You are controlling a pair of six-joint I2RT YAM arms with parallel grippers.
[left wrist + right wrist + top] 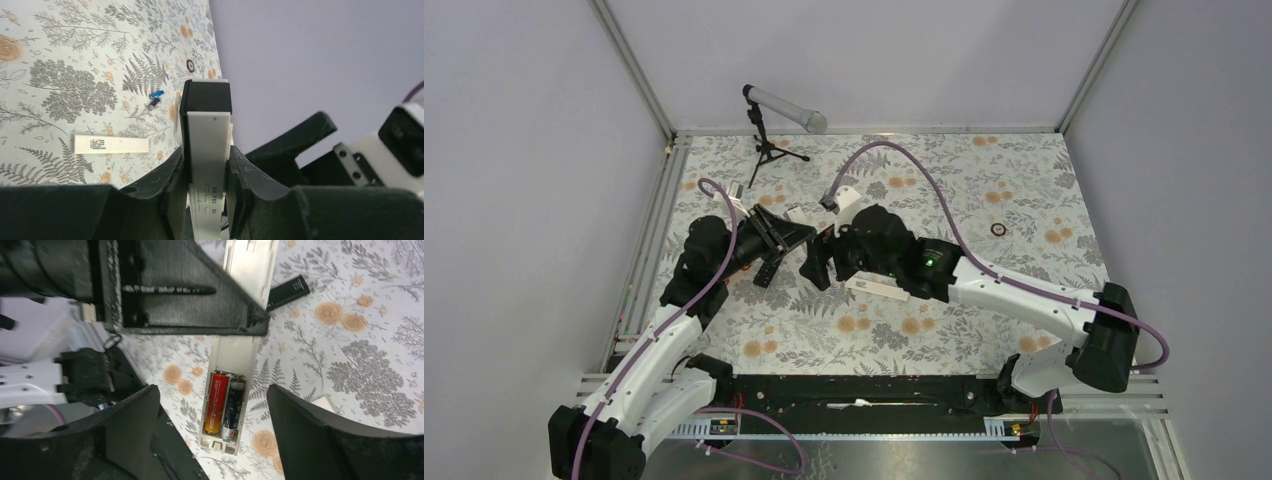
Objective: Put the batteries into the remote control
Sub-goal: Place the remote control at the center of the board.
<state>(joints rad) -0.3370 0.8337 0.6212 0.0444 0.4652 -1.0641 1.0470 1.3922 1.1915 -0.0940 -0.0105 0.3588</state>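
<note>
My left end effector [206, 167] clamps the remote control [250, 257] across its thickness, so the open compartment [232, 352] juts free under my right end effector [817, 264], which hangs spread wide and empty. Two batteries [216, 402] lie in it side by side (red beside dark), long axes along the remote's length.

Your top cam sits high above and behind the rig, looking down on the whole table [1024, 190]. Your 2 wrist cams ride the wrists, facing forward, close in; both share the remote control [209, 145] [232, 352].
</note>
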